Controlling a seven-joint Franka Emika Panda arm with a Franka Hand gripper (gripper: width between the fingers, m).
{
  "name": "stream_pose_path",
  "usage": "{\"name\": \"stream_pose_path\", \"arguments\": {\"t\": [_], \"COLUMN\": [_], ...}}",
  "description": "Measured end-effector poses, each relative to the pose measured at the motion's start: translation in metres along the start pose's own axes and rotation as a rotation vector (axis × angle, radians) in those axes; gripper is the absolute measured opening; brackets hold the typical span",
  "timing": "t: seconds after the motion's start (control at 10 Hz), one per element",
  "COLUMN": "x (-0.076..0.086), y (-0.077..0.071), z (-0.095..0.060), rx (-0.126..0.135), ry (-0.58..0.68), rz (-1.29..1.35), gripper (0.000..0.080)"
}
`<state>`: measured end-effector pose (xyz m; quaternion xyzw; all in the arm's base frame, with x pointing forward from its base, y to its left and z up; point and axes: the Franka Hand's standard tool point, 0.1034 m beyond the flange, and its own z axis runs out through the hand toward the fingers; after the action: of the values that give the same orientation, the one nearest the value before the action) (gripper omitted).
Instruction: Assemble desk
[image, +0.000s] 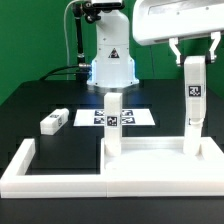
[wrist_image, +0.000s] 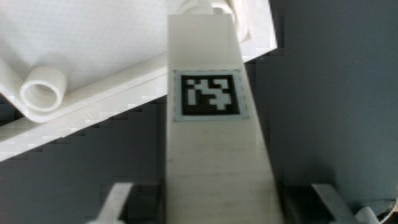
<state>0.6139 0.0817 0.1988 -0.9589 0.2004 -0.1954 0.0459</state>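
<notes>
Tabletop (image: 150, 168): flat at the counter's (image: 30, 100) front edge.
Held-side leg (image: 192, 105): upright in the gripper, above the tabletop, at the exterior view's right.
End effector (image: 194, 55): partly open, straddling that leg's top; it grips the leg.
Middle leg (image: 113, 125): upright.
Loose leg (image: 52, 122): lying on the counter.

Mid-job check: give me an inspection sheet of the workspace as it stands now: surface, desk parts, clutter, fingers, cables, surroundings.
surface: black table; the marker board lies flat on it, and a low white border fence runs along the near side.
job's things: tabletop lies by the fence; standing leg is upright on it; corner leg is upright toward the exterior view's right; loose leg lies on the table.
clutter: nothing seen.
grippers: gripper holds another leg in the air, in front of the corner leg, with its fingers on either side.
cables: black cable runs beside the robot base.
surroundings: bright green backdrop wall.
</notes>
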Motion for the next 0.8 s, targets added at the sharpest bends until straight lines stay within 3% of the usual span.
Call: {"name": "stream_pose_path", "arguments": {"t": [0.2,0.8], "x": [-0.001,-0.002], "y": [-0.013,-0.017], "z": [0.014,0.019], "rx": [-0.028,-0.023], "ry": [0.013,0.010], "rz": [-0.112,-0.123], "gripper": [0.0294,0.0294]}}
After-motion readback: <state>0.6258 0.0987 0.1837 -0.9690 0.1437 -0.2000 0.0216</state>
